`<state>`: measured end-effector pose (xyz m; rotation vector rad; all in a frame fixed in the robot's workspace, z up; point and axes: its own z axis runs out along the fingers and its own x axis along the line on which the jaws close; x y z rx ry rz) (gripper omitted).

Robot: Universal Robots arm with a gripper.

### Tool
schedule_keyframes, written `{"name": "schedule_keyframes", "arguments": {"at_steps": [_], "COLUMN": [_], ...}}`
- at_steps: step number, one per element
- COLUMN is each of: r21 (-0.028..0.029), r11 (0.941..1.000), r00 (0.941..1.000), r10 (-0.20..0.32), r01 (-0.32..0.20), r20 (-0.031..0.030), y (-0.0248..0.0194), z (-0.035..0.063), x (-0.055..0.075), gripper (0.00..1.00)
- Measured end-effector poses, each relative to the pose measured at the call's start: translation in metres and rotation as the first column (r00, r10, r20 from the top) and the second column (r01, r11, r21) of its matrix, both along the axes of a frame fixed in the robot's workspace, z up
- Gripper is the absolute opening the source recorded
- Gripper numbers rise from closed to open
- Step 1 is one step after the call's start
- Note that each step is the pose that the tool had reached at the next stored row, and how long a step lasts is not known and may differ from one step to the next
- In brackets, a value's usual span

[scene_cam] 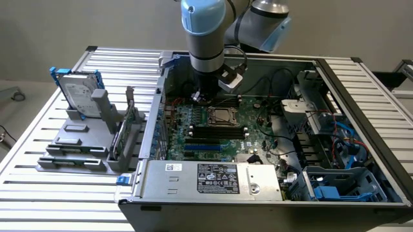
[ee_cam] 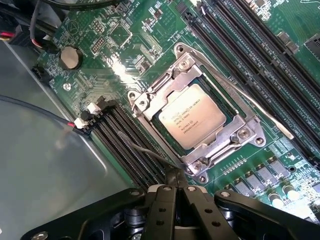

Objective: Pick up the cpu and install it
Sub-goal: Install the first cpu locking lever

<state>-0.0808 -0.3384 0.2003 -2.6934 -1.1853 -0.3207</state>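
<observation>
The cpu, a pale silver square chip with printed text, lies flat inside the metal socket frame on the green motherboard. In the exterior view the cpu sits in the middle of the board inside the open computer case. My gripper is shut, its black fingers pressed together with nothing between them, hovering just beside the socket's corner. In the exterior view the gripper hangs low over the board, toward the exterior view's left of the socket.
Black memory slots run on both sides of the socket, and a thin metal lever lies along it. A hard drive with blue brackets stands in a grey holder outside the case. Cables and a power supply crowd the case.
</observation>
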Motion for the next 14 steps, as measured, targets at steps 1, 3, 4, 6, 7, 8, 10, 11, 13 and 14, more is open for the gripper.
{"name": "schedule_keyframes", "arguments": {"at_steps": [1,3,4,6,7,8,10,11,13,14], "r21": [0.0003,0.0009,0.0014,0.0025,0.003,0.0037,0.0049,0.0054,0.0064,0.0072], "r11": [1.0,1.0,1.0,1.0,1.0,1.0,1.0,1.0,1.0,1.0], "r00": [1.0,1.0,0.9999,0.9999,0.9999,0.9998,0.9998,0.9997,0.9997,0.9996], "r10": [0.0,0.0,0.0,0.0,0.0,0.0,0.0,0.0,0.0,0.0], "r01": [0.0,0.0,0.0,0.0,0.0,0.0,0.0,0.0,0.0,0.0], "r20": [-0.0034,-0.0083,-0.01,-0.0135,-0.0153,-0.0173,-0.0213,-0.0231,-0.0262,-0.0272], "y": [0.0,0.0001,0.0001,0.0002,0.0003,0.0003,0.0003,0.0003,0.0002,0.0002], "z": [-0.0002,-0.0007,-0.001,-0.0017,-0.0019,-0.0021,-0.0025,-0.0027,-0.003,-0.0031], "x": [0.0007,0.0018,0.0023,0.0031,0.0035,0.004,0.0049,0.0053,0.0061,0.0065], "gripper": [0.11,0.11,0.11,0.11,0.11,0.11,0.11,0.11,0.11,0.11]}}
